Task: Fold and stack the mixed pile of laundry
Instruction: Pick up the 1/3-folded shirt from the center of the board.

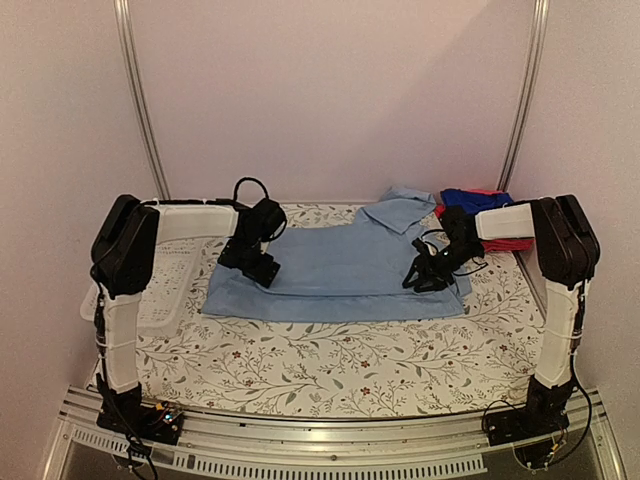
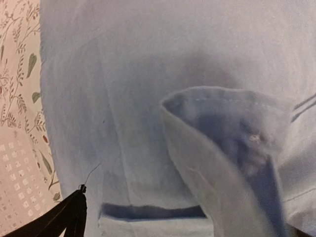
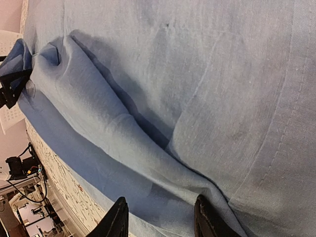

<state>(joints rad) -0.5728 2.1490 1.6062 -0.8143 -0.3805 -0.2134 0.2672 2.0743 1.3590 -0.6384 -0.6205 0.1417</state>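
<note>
the large light-blue collared cloth shirt (image 1: 340,265) lies spread flat on the floral-covered bench (image 1: 330,365) for folding. the left end effector (image 1: 262,270) hangs wide open above the shirt's edge, holding nothing. the right end effector (image 3: 160,222), half-closed, straddles a raised fold; i cannot tell if it grips.

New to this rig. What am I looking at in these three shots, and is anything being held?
Two robot arms are bolted at the table's near edge. The wide picture is from above and behind them; the close-ups come from a camera on each wrist. A light-blue shirt lies spread on the flowered table cover, blue and red clothes bunched far right, a white basket left. The left claw stands open over the shirt. The right claw straddles a fold of it; whether it grips is unclear.
</note>
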